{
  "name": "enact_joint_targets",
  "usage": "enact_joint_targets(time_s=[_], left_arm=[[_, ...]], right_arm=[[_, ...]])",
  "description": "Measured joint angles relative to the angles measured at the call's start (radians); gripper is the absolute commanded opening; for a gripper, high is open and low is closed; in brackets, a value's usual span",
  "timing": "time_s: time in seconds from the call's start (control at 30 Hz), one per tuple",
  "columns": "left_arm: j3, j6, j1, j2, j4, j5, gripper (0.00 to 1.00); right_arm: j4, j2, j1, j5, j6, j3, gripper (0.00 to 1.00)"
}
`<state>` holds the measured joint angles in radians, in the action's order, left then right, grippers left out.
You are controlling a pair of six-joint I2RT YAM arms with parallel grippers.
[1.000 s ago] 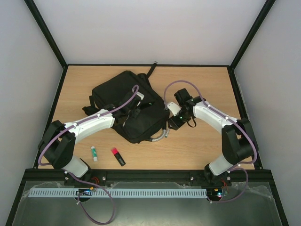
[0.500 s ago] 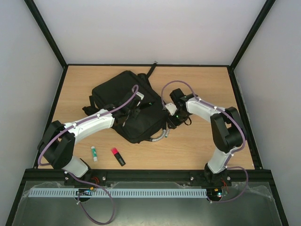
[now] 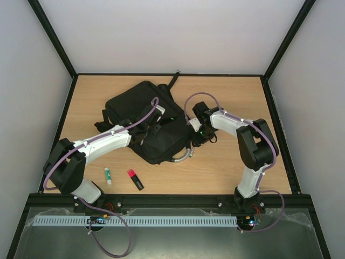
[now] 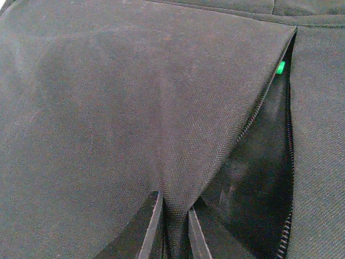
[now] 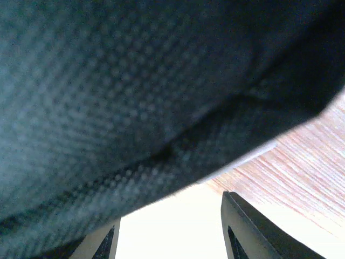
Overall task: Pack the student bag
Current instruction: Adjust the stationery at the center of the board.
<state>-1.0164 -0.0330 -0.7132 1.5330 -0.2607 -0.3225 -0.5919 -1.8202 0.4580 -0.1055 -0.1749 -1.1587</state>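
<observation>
The black student bag (image 3: 143, 116) lies at mid-table, its grey curved handle (image 3: 183, 156) at the near right. My left gripper (image 3: 156, 127) rests on top of it. In the left wrist view it (image 4: 175, 202) is shut on a fold of the bag's pocket flap (image 4: 178, 135) beside the open zipper, where a small green tip (image 4: 281, 67) shows. My right gripper (image 3: 195, 132) is at the bag's right edge. Its jaws stand wide at the edge of the bag's fabric (image 5: 135, 81).
A white glue stick with a green cap (image 3: 108, 175) and a black highlighter with a red cap (image 3: 135, 179) lie on the wooden table (image 3: 232, 167) near the left arm's base. Black frame rails run along the table's edges.
My right gripper has moved left, closer against the bag's right edge, and its arm has folded in. The left gripper and the bag have not moved.
</observation>
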Motion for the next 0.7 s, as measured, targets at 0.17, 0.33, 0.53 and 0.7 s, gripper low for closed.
enact_joint_targets(time_s=[0.17,0.33,0.53,0.7], left_arm=[[0.0,0.0,0.0,0.0,0.0,0.0,0.11],[0.0,0.0,-0.002,0.0,0.0,0.001,0.11],[0.0,0.0,-0.004,0.0,-0.001,0.0,0.11],[0.0,0.003,-0.005,0.0,-0.001,0.001,0.12]], right_arm=[[0.018,-0.002,0.004,0.018,0.005,0.0,0.45],[0.024,0.003,0.008,0.026,0.004,0.003,0.55],[0.025,0.003,0.007,-0.006,0.016,0.003,0.6],[0.031,0.0,0.007,0.013,0.021,0.005,0.57]])
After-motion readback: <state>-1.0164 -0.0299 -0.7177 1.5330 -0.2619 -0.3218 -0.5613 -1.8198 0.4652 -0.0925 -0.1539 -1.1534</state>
